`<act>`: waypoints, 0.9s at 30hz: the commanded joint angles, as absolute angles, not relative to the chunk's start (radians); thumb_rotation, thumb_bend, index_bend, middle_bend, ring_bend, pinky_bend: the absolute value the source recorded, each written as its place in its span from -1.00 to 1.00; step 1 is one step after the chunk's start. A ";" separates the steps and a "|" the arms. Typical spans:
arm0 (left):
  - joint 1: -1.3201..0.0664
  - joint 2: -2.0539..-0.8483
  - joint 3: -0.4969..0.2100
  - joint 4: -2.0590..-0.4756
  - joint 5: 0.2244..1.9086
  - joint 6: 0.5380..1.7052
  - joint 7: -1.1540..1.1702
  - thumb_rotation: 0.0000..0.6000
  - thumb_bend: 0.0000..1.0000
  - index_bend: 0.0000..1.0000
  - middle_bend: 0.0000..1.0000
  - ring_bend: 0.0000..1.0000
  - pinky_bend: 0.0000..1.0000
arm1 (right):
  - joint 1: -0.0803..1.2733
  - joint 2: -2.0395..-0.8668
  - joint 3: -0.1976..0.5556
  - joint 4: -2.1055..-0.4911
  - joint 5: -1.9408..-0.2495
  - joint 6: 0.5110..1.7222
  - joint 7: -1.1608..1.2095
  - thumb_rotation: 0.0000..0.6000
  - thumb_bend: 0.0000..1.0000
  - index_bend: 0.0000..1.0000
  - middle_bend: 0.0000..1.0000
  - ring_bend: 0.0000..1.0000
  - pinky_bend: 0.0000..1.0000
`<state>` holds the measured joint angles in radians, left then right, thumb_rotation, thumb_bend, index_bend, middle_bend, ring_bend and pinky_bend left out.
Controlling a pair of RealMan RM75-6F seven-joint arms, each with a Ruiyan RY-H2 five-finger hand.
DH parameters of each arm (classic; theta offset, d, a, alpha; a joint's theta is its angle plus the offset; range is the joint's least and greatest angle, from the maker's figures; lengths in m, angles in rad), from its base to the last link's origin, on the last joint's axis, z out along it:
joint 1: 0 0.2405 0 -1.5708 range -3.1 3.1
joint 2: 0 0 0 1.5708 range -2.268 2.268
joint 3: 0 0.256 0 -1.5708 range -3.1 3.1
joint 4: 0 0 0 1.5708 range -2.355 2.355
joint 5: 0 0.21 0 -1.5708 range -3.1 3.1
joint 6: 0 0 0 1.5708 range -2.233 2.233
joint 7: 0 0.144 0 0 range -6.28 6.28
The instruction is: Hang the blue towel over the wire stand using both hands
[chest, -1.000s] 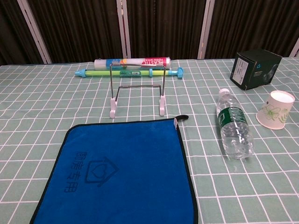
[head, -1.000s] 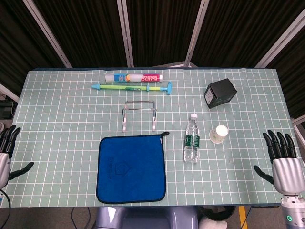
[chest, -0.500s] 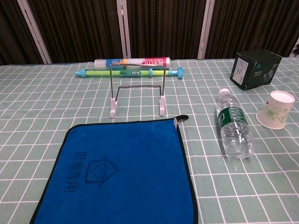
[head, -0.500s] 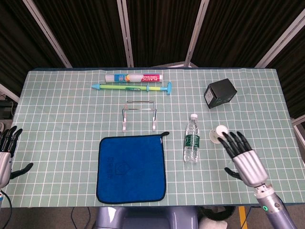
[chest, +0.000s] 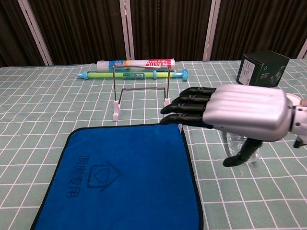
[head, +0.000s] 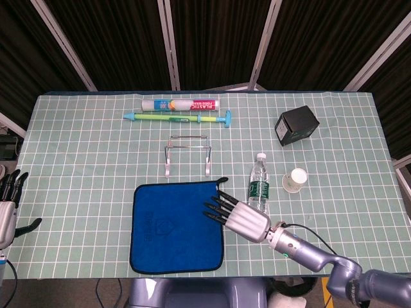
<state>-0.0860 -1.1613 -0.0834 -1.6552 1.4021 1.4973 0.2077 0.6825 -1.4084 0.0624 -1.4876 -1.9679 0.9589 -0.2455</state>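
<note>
Here the square blue cloth towel (head: pixel 177 226) lies flat near the counter's (head: pixel 77 160) front edge. The right robot hand (head: pixel 236 215), fingers spread and holding nothing, hovers at its right edge; the left robot hand (head: pixel 6 208) waits open at far left. Next, both should pinch corners and lift toward the wire stand (head: pixel 187 154) beyond.

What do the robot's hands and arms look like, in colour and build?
The right hand has a ribbed silver back and black fingers. Its wrist is a grey-blue tube with a small green light and a thin black cable. The left hand, at the frame edge, shows the same silver body and black fingers.
</note>
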 commanded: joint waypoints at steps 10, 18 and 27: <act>-0.098 -1.177 -0.093 -1.638 1.369 1.473 0.220 1.00 -1.00 -1.00 -1.00 -1.00 -1.00 | 0.785 -1.543 0.016 -1.249 -2.012 0.951 -0.258 1.00 -1.00 -0.96 -1.00 -1.00 -1.00; -0.100 -1.181 -0.095 -1.635 1.360 1.469 0.228 1.00 -1.00 -1.00 -1.00 -1.00 -1.00 | 0.798 -1.614 0.009 -1.189 -1.965 0.961 -0.284 1.00 -1.00 -0.96 -1.00 -1.00 -1.00; -0.103 -1.186 -0.097 -1.630 1.348 1.464 0.237 1.00 -1.00 -1.00 -1.00 -1.00 -1.00 | 0.819 -1.672 0.004 -1.171 -1.915 0.956 -0.279 1.00 -1.00 -0.96 -1.00 -1.00 -1.00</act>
<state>-0.1028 -1.1853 -0.0961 -1.6311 1.3492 1.4648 0.2358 0.8152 -1.6658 0.0048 -1.1730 -1.9206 0.9579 -0.2800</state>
